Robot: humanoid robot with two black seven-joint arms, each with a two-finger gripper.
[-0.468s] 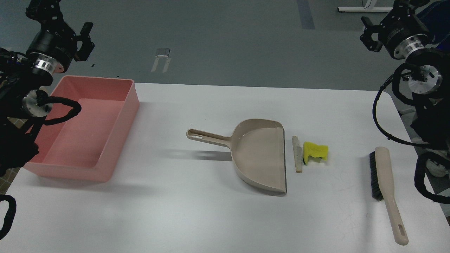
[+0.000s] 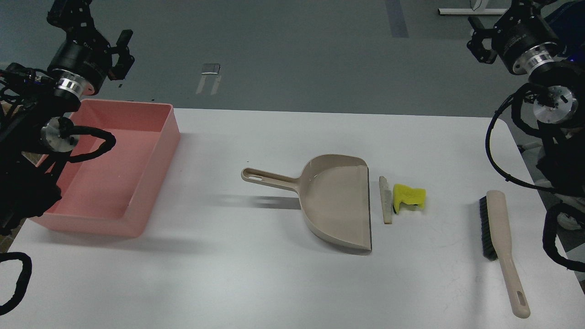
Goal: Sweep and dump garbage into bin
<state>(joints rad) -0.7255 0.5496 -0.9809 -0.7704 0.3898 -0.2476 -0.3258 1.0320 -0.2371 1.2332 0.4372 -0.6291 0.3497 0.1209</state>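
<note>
Our left gripper point(image 2: 119, 51) and right gripper point(image 2: 481, 42) raised beyond table point(image 2: 256, 283) far edge, holding nothing; finger state can't tell. Dustpan point(image 2: 336, 201) mid-table, yellow scrap point(image 2: 409, 195) and grey strip point(image 2: 386, 199) just beside its lip. Brush point(image 2: 500, 242) near right edge. Pink bin point(image 2: 157, 155) at left.

A beige plastic dustpan point(image 2: 336, 201) is lying mid-table, its lip facing a pale flat scrap point(image 2: 386, 200) and a crumpled yellow piece point(image 2: 409, 195) just beside it. A beige black-bristled brush point(image 2: 500, 246) is resting farther right, a pink rectangular bin point(image 2: 151, 173) well left.
</note>
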